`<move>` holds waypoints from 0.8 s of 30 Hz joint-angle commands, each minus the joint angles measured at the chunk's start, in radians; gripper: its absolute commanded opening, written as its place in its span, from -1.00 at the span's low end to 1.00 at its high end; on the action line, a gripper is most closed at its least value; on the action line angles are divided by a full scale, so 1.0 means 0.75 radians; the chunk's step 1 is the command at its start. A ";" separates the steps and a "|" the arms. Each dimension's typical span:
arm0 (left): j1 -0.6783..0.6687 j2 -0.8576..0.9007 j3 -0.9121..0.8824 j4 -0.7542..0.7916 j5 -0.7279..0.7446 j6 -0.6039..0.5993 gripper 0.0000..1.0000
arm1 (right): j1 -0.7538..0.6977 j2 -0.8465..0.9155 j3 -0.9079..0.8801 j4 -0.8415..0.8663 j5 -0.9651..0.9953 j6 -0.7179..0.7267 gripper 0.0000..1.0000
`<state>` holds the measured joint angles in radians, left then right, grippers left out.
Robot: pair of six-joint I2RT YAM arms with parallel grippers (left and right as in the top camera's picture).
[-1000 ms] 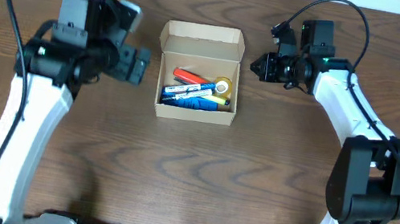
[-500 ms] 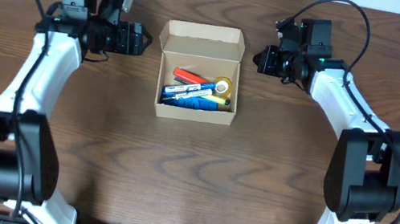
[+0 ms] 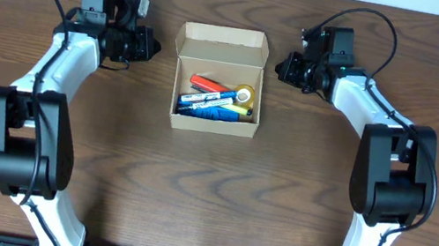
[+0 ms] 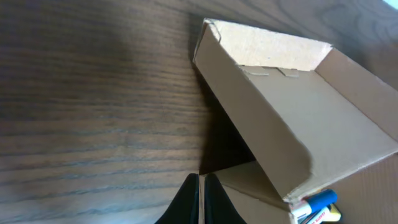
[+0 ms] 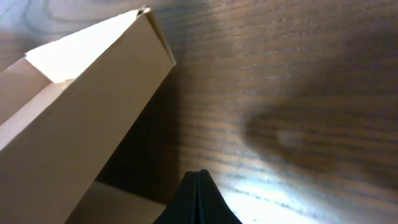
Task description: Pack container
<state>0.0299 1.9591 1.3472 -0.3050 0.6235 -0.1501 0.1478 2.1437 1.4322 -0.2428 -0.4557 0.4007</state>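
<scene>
The container (image 3: 212, 125), a tan cardboard box, sits at the table's middle back with its flap lid (image 3: 222, 45) standing open at the far side. Inside lie red and blue markers (image 3: 211, 95) and a yellowish roll (image 3: 246, 94). My left gripper (image 3: 154, 45) is shut and empty, just left of the lid flap and apart from it. In the left wrist view its closed tips (image 4: 201, 180) point at the container's (image 4: 298, 118) left wall, with a blue marker (image 4: 320, 200) peeking out. My right gripper (image 3: 281, 65) is shut and empty, just right of the lid. Its tips (image 5: 197, 174) hover over the wood beside the flap (image 5: 81, 106).
Brown wood table (image 3: 209, 184) all around the box. Black cables loop above both arms at the back edge. The arm bases stand at the near edge.
My left gripper closed from wide open while its arm swung toward the back, beside the lid. The right gripper closed fully and shifted slightly back and left.
</scene>
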 commanded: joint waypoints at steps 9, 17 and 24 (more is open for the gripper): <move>0.001 0.221 0.034 0.194 0.263 -0.314 -0.88 | -0.004 0.109 0.008 0.173 -0.103 0.244 -0.98; -0.043 0.306 0.127 0.220 0.352 -0.361 -0.88 | 0.021 0.171 0.008 0.340 -0.201 0.370 -0.98; -0.058 0.306 0.168 0.223 0.354 -0.360 -0.88 | 0.040 0.177 0.008 0.439 -0.293 0.378 -0.98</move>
<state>-0.0162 2.1826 1.4464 -0.1398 0.8658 -0.4152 0.1673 2.2585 1.4322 0.0677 -0.6121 0.6640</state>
